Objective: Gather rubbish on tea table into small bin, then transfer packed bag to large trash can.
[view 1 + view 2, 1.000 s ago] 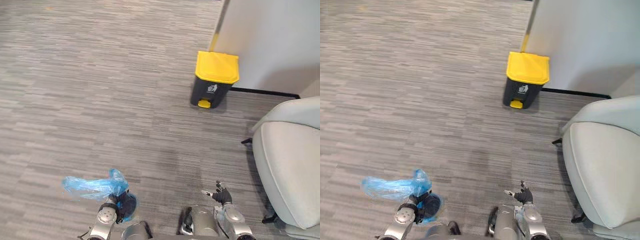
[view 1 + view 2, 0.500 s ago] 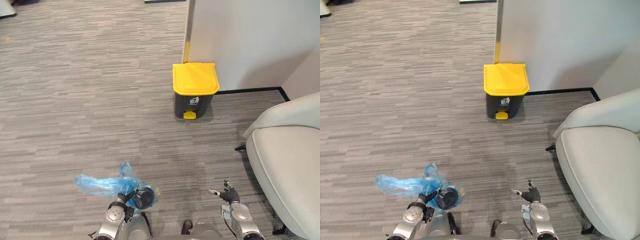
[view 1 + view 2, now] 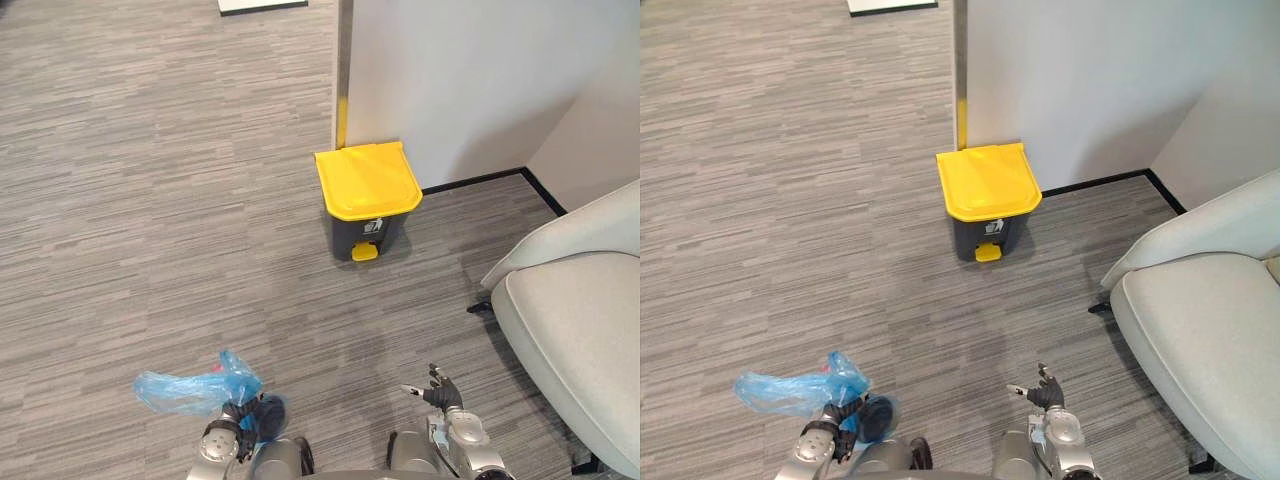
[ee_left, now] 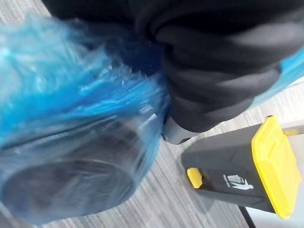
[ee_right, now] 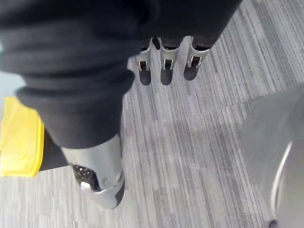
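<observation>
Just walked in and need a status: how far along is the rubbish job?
Done: rubbish looks bagged in the blue bag. In hand: the left hand grips it above the carpet; the right hand is open, empty. Left: the yellow-lidded trash can stands ahead, lid shut; bag not yet in.

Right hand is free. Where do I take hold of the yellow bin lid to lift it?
Probably the yellow lid by its front lip, just above the pedal, with the open right hand coming from the robot's side. That edge overhangs and faces us; the rear edge sits close to the wall.
</observation>
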Robot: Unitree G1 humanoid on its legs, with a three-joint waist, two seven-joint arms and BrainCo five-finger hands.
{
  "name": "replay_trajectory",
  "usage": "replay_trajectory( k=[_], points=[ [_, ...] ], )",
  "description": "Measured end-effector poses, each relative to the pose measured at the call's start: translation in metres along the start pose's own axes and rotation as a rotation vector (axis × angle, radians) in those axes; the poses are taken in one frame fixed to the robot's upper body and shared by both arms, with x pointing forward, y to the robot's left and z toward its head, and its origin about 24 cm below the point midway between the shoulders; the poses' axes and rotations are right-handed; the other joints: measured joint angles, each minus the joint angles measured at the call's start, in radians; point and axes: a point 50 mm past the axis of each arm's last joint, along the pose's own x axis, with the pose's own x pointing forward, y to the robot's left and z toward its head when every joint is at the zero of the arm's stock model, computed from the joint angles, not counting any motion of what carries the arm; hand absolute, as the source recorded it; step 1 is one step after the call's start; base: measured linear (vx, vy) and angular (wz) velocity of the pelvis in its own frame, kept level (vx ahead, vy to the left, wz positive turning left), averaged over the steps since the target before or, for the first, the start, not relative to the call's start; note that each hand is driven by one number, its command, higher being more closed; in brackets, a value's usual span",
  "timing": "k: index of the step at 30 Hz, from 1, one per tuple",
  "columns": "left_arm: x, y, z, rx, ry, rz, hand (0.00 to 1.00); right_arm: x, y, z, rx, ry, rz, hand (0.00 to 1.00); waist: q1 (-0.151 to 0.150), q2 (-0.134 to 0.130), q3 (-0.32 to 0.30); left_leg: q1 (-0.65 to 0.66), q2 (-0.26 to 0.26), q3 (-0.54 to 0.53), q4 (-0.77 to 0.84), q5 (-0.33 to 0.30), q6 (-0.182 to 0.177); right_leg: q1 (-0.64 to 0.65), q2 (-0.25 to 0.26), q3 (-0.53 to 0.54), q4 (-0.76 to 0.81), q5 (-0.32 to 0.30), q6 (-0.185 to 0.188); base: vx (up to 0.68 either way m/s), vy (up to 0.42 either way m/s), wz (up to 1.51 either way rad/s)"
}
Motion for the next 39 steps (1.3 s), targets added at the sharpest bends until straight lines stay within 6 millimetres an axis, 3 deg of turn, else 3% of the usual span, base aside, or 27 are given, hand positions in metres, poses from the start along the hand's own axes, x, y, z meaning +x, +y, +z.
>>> replay_trajectory(
  k=[2, 3, 4, 5, 6, 8, 9, 10, 11, 13, 15, 17, 18, 19, 20, 21, 22, 24, 27, 29, 30, 32, 33, 36, 37, 38, 39],
  points=[
    [0.000, 0.000, -0.001, -0.002, 0.003, 0.000, 1.00, 0.001, -0.003, 0.003, -0.008, -0.008, -0.005, 0.00, -0.010, 0.016, 0.009, 0.062, 0.038, 0.016, -0.030, 0.004, -0.007, -0.071, 0.048, -0.079, -0.203, 0.034, -0.025, 0.44, -0.183, -0.16],
    [0.000, 0.005, -0.002, 0.006, 0.007, 0.010, 1.00, -0.001, -0.005, -0.002, -0.012, 0.005, -0.008, 0.00, -0.022, 0.006, 0.004, 0.102, 0.039, 0.018, -0.042, -0.003, -0.053, -0.064, 0.059, -0.103, -0.401, 0.148, -0.030, 0.47, -0.203, 0.15],
    [-0.001, 0.006, -0.004, 0.007, 0.011, 0.011, 1.00, -0.002, -0.006, -0.006, -0.020, 0.016, -0.009, 0.00, -0.024, -0.006, 0.000, 0.125, 0.025, 0.013, -0.041, -0.017, -0.085, -0.051, 0.061, -0.106, -0.474, 0.317, -0.080, 0.51, -0.188, 0.03],
    [0.001, -0.003, -0.003, -0.016, 0.025, -0.002, 1.00, -0.002, -0.013, -0.010, -0.056, 0.036, -0.016, 0.00, -0.012, 0.039, 0.002, 0.140, 0.070, 0.003, -0.038, -0.030, -0.108, -0.046, 0.093, -0.110, -0.427, 0.296, -0.112, 0.48, -0.181, -0.10],
    [0.003, -0.004, 0.001, -0.013, 0.010, -0.007, 1.00, -0.001, -0.019, -0.007, -0.064, 0.025, -0.029, 0.00, -0.014, 0.036, -0.003, 0.139, 0.068, -0.015, -0.019, 0.002, -0.121, -0.057, 0.093, -0.098, -0.381, 0.222, -0.099, 0.47, -0.189, -0.20],
    [0.005, -0.005, 0.004, -0.012, 0.004, -0.011, 1.00, 0.000, -0.022, -0.004, -0.070, 0.016, -0.035, 0.00, -0.026, 0.042, -0.004, 0.125, 0.090, -0.049, 0.051, 0.021, -0.149, -0.051, 0.096, -0.109, -0.345, 0.167, -0.106, 0.41, -0.219, 0.02],
    [0.007, -0.006, 0.008, -0.009, -0.006, -0.015, 1.00, -0.001, -0.023, -0.007, -0.071, 0.024, -0.035, 0.00, -0.026, 0.046, -0.004, 0.071, 0.124, -0.082, 0.191, 0.049, -0.175, -0.018, 0.117, -0.118, -0.360, 0.140, -0.109, 0.52, -0.296, 0.10],
    [0.008, -0.009, 0.011, -0.013, -0.014, -0.023, 1.00, -0.003, -0.020, -0.011, -0.069, 0.036, -0.030, 0.00, -0.022, 0.048, -0.002, -0.023, 0.171, -0.143, 0.420, 0.129, -0.190, 0.069, 0.153, -0.133, -0.435, 0.136, -0.116, 0.36, -0.210, 0.10],
    [0.008, -0.010, 0.011, -0.014, -0.014, -0.026, 1.00, -0.004, -0.020, -0.012, -0.068, 0.040, -0.029, 0.00, -0.022, 0.047, -0.001, -0.040, 0.179, -0.151, 0.464, 0.124, -0.193, 0.090, 0.160, -0.134, -0.453, 0.137, -0.117, 0.34, -0.168, 0.04],
    [0.008, -0.017, 0.012, -0.027, -0.016, -0.042, 1.00, -0.007, -0.019, -0.019, -0.060, 0.057, -0.031, 0.00, -0.008, 0.040, 0.000, -0.146, 0.203, -0.150, 0.695, 0.086, -0.136, 0.238, 0.199, -0.132, -0.569, 0.139, -0.124, 0.34, -0.084, -0.13],
    [0.008, -0.019, 0.014, -0.030, -0.021, -0.047, 1.00, -0.006, -0.020, -0.017, -0.044, 0.051, -0.041, 0.00, 0.003, 0.038, 0.001, -0.222, 0.190, -0.115, 0.672, 0.064, -0.100, 0.292, 0.207, -0.121, -0.621, 0.148, -0.121, 0.32, -0.019, -0.23],
    [0.010, -0.018, 0.018, -0.031, -0.032, -0.044, 1.00, -0.003, -0.022, -0.011, -0.021, 0.036, -0.056, 0.00, 0.010, 0.037, 0.003, -0.271, 0.167, -0.085, 0.568, 0.051, -0.077, 0.312, 0.206, -0.103, -0.649, 0.156, -0.110, 0.29, 0.057, -0.37],
    [0.009, -0.018, 0.018, -0.032, -0.033, -0.043, 1.00, 0.000, -0.021, -0.004, -0.003, 0.019, -0.061, 0.00, 0.024, 0.036, 0.009, -0.300, 0.118, -0.077, 0.370, 0.048, -0.073, 0.342, 0.197, -0.065, -0.680, 0.158, -0.103, 0.30, 0.135, -0.50],
    [0.009, -0.018, 0.017, -0.033, -0.032, -0.044, 1.00, 0.000, -0.021, -0.004, 0.007, 0.018, -0.065, 0.00, 0.031, 0.033, 0.010, -0.300, 0.100, -0.078, 0.301, 0.052, -0.077, 0.354, 0.191, -0.054, -0.689, 0.155, -0.088, 0.36, 0.189, -0.56],
    [0.009, -0.019, 0.018, -0.034, -0.033, -0.046, 1.00, 0.000, -0.022, -0.004, 0.020, 0.018, -0.071, 0.00, 0.031, 0.035, 0.012, -0.296, 0.069, -0.081, 0.146, 0.083, -0.107, 0.374, 0.181, -0.043, -0.693, 0.141, -0.062, 0.30, 0.173, -0.26],
    [0.009, -0.020, 0.018, -0.037, -0.033, -0.047, 1.00, 0.000, -0.023, -0.004, 0.016, 0.018, -0.074, 0.00, 0.032, 0.047, 0.011, -0.282, 0.061, -0.081, 0.065, 0.130, -0.106, 0.380, 0.186, -0.032, -0.688, 0.129, -0.044, 0.29, 0.219, -0.42],
    [0.008, -0.020, 0.015, -0.041, -0.025, -0.046, 1.00, -0.001, -0.024, -0.006, 0.013, 0.022, -0.075, 0.00, 0.038, 0.063, 0.014, -0.264, 0.067, -0.085, 0.034, 0.235, -0.018, 0.388, 0.192, -0.001, -0.665, 0.099, -0.017, 0.31, 0.215, -0.34],
    [0.006, -0.017, 0.010, -0.038, -0.010, -0.037, 1.00, -0.002, -0.018, -0.007, 0.018, 0.022, -0.061, 0.00, 0.034, 0.019, -0.006, -0.250, 0.017, -0.056, 0.043, 0.180, -0.010, 0.383, 0.131, 0.027, -0.632, 0.057, 0.017, 0.28, 0.180, -0.21],
    [0.003, -0.018, 0.005, -0.040, 0.004, -0.040, 1.00, 0.001, -0.016, 0.000, 0.010, 0.002, -0.054, 0.00, 0.038, 0.006, -0.011, -0.206, -0.026, 0.011, 0.070, 0.096, 0.017, 0.334, 0.065, 0.093, -0.476, 0.012, 0.054, 0.32, 0.163, -0.40],
    [0.001, -0.015, 0.000, -0.036, 0.019, -0.034, 1.00, 0.002, -0.012, 0.003, -0.002, -0.008, -0.036, 0.00, 0.038, 0.007, -0.011, -0.163, -0.041, 0.035, 0.060, 0.079, 0.029, 0.292, 0.040, 0.117, -0.350, 0.015, 0.068, 0.31, 0.129, -0.30],
    [0.001, -0.011, -0.001, -0.021, 0.019, -0.028, 1.00, 0.002, -0.007, 0.002, -0.012, -0.005, -0.017, 0.00, 0.030, 0.006, -0.011, -0.116, -0.052, 0.035, 0.042, 0.068, 0.044, 0.249, 0.015, 0.112, -0.209, 0.035, 0.105, 0.39, 0.074, 0.01],
    [0.004, -0.010, 0.003, -0.015, 0.005, -0.029, 1.00, 0.001, -0.005, 0.001, -0.011, 0.003, -0.011, 0.00, 0.030, 0.008, -0.011, -0.094, -0.051, 0.015, 0.026, 0.067, 0.045, 0.224, 0.021, 0.107, -0.170, 0.015, 0.079, 0.31, -0.002, 0.19],
    [0.006, -0.005, 0.006, -0.005, -0.004, -0.018, 1.00, 0.002, -0.003, 0.003, -0.017, -0.002, -0.004, 0.00, 0.029, 0.012, -0.010, -0.069, -0.038, -0.013, 0.002, 0.067, 0.044, 0.183, 0.049, 0.099, -0.166, -0.014, 0.032, 0.22, -0.075, 0.23],
    [0.007, -0.003, 0.008, -0.004, -0.009, -0.011, 1.00, 0.003, -0.007, 0.004, -0.024, -0.004, -0.011, 0.00, 0.026, 0.021, -0.008, -0.042, -0.007, -0.039, -0.003, 0.070, 0.039, 0.100, 0.098, 0.085, -0.244, -0.018, 0.009, 0.25, -0.147, 0.26],
    [0.007, 0.000, 0.006, 0.002, -0.002, -0.006, 1.00, 0.002, -0.008, 0.003, -0.027, -0.003, -0.015, 0.00, 0.025, 0.010, -0.014, -0.027, -0.011, -0.050, -0.002, 0.072, 0.019, 0.100, 0.103, 0.082, -0.419, 0.059, -0.002, 0.26, -0.192, 0.42],
    [0.006, -0.002, 0.003, -0.003, 0.012, -0.011, 1.00, -0.001, -0.012, -0.006, -0.033, 0.021, -0.022, 0.00, 0.025, 0.009, -0.018, -0.012, -0.020, -0.064, 0.000, 0.060, -0.019, 0.120, 0.100, 0.076, -0.481, 0.179, -0.023, 0.34, -0.188, 0.46],
    [0.004, -0.013, 0.000, -0.026, 0.025, -0.031, 1.00, -0.003, -0.019, -0.014, -0.046, 0.051, -0.037, 0.00, 0.026, 0.047, -0.038, -0.007, 0.010, -0.087, -0.002, 0.060, -0.033, 0.148, 0.131, 0.053, -0.511, 0.200, -0.048, 0.34, -0.167, 0.28]
  ],
)
